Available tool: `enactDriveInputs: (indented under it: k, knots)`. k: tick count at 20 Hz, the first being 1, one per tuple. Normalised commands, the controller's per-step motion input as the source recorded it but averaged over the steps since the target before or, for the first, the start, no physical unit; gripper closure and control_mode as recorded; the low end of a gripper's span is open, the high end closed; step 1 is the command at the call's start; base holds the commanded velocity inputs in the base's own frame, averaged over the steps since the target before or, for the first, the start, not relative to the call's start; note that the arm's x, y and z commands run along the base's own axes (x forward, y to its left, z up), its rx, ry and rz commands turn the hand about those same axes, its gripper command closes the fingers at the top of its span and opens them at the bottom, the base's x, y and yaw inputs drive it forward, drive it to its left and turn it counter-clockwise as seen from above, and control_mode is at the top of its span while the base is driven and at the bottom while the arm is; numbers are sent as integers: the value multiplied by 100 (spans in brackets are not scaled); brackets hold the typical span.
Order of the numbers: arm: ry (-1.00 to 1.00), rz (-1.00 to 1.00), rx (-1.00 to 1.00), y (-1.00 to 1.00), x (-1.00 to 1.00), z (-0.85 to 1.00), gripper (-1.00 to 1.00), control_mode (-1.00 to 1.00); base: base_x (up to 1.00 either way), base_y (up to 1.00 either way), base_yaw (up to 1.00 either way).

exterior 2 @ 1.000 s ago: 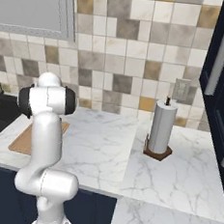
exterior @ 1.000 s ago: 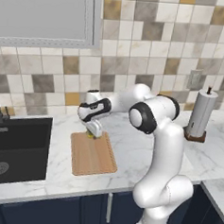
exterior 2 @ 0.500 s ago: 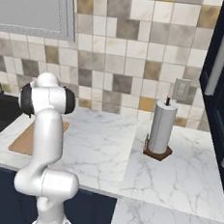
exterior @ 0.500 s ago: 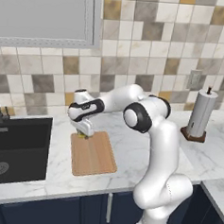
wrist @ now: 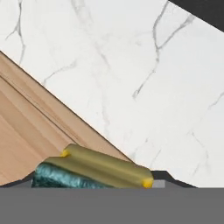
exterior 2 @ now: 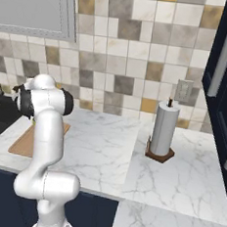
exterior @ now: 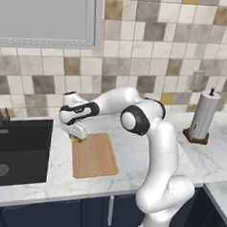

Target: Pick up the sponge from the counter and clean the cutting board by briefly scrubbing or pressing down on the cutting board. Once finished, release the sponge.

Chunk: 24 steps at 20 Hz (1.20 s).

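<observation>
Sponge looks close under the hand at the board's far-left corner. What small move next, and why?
Probably press straight down and scrub briefly. The sponge sits in the hand over the corner of the cutting board, right by bare counter, so keep strokes on the wood.

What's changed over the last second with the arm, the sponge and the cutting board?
The gripper carried the sponge leftward, from the cutting board's far middle edge to its far left corner by the sink. The jaws have not let go. The board and paper towel holder stayed put.
</observation>
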Motion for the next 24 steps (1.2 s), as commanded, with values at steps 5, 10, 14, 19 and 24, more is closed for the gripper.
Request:
enactDriveInputs:
  k: [5, 10, 14, 19, 24]
  knots:
    - [0, 0, 2, 8, -91, -33, 100, -100, 0, 0, 0]
    - [0, -4, 9, 0, -100, -35, 100, -100, 0, 0, 0]
    - [0, -5, 10, 0, -100, -31, 100, -100, 0, 0, 0]
    - [0, -7, 7, 0, -92, -7, 100, -100, 0, 0, 0]
    - [0, -8, 0, 0, -90, 0, 100, -100, 0, 0, 0]
